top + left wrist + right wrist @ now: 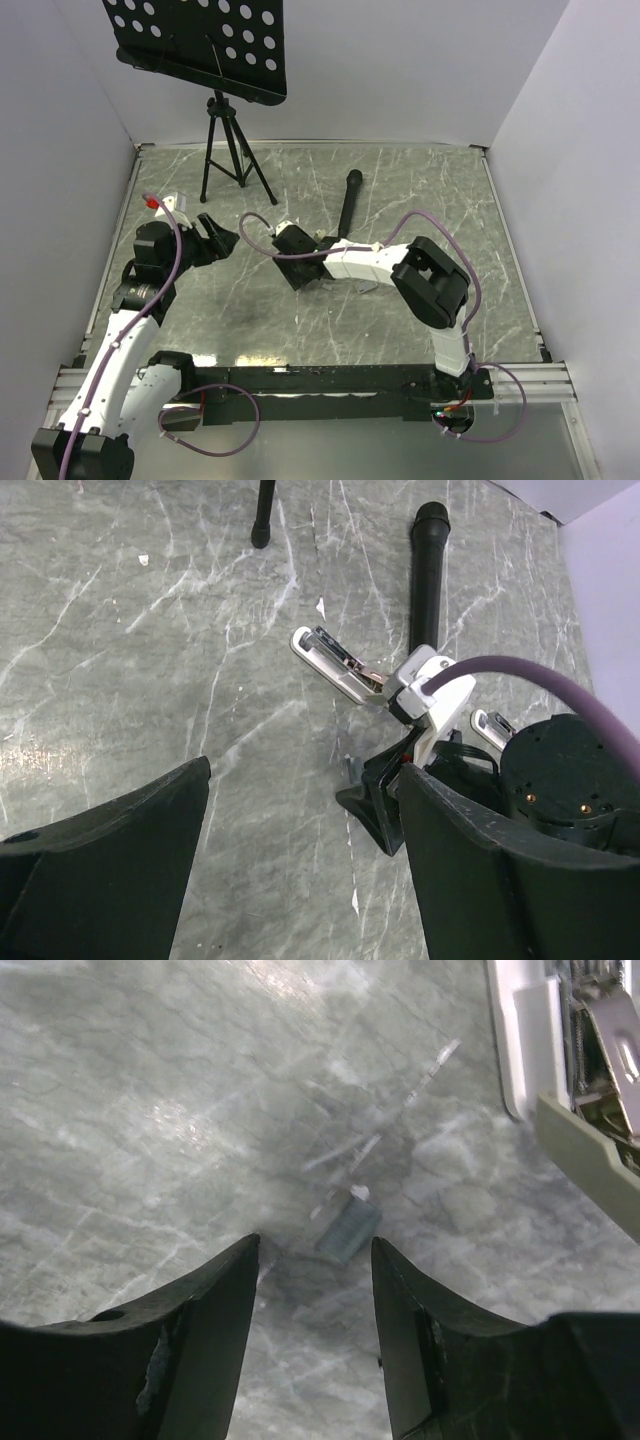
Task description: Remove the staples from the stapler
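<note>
1. Two grippers show. The left gripper (305,780) hangs above the table (120,630), fingers wide apart, holding nothing.
2. The right gripper (316,1250) sits low over the table, fingers apart and touching nothing.
3. A small grey block, seemingly the staples (348,1230), lies flat just ahead of its tips, in line with the gap.
4. The stapler (590,1080) lies opened at two o'clock from the staples, near but apart.
5. A black tube (428,570) lies beyond the stapler, toward one o'clock.
</note>
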Tool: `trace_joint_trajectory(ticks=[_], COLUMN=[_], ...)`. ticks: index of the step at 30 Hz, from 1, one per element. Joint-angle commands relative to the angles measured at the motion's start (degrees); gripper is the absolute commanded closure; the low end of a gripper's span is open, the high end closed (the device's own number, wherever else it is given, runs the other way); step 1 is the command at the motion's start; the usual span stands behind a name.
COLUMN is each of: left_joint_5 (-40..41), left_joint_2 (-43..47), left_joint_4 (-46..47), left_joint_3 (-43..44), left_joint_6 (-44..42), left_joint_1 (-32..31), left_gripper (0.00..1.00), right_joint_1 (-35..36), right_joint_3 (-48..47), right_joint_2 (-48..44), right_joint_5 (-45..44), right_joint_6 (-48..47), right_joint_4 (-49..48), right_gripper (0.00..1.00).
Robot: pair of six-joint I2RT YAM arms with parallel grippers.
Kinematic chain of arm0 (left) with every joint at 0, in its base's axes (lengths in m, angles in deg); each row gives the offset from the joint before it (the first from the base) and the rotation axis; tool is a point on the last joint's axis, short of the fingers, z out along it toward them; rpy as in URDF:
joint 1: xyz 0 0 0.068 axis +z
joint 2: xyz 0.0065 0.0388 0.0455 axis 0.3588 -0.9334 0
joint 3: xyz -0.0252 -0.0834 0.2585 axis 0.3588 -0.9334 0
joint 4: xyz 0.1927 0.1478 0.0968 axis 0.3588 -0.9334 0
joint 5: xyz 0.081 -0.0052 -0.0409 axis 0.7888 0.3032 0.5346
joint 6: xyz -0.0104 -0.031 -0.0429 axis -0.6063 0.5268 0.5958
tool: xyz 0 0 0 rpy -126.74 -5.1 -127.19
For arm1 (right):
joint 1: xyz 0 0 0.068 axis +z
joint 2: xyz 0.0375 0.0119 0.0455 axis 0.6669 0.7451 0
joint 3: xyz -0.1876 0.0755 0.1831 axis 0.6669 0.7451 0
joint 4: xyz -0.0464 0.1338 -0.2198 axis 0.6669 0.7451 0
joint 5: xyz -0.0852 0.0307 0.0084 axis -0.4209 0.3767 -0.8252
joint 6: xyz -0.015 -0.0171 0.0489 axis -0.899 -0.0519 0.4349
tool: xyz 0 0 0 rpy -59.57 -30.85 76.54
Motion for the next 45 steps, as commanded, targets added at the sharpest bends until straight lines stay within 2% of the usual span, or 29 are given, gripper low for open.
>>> trace_joint_trajectory(ticks=[1,10,32,45], left_joint_5=[-0.1,0.5,0.6,0.6], left_joint_2=[-0.4,0.4,0.8,0.7], left_joint_4=[0.8,0.7,0.7,0.7], left_joint_3=[2.4,2.3,2.4,2.3], left_joint_6=[-0.4,-0.5,-0.5,-0.6], left_joint_1=[-0.2,-0.2,-0.2,-0.2], left_gripper=[0.20,0.21,0.21,0.21], right_joint_1=[0.1,0.1,-1.4,-1.4], right_joint_3=[-4.5,-7.1,-7.1,-9.2], right_joint_2=[0.5,2.5,3.7,6.5], right_joint_5=[-2.0,-2.4,-2.8,-3.4], right_joint_6=[3.4,11.9,16.7,16.8], right_joint_4=[3.4,7.7,8.5,9.6], right_gripper=[0.44,0.46,0.48,0.61])
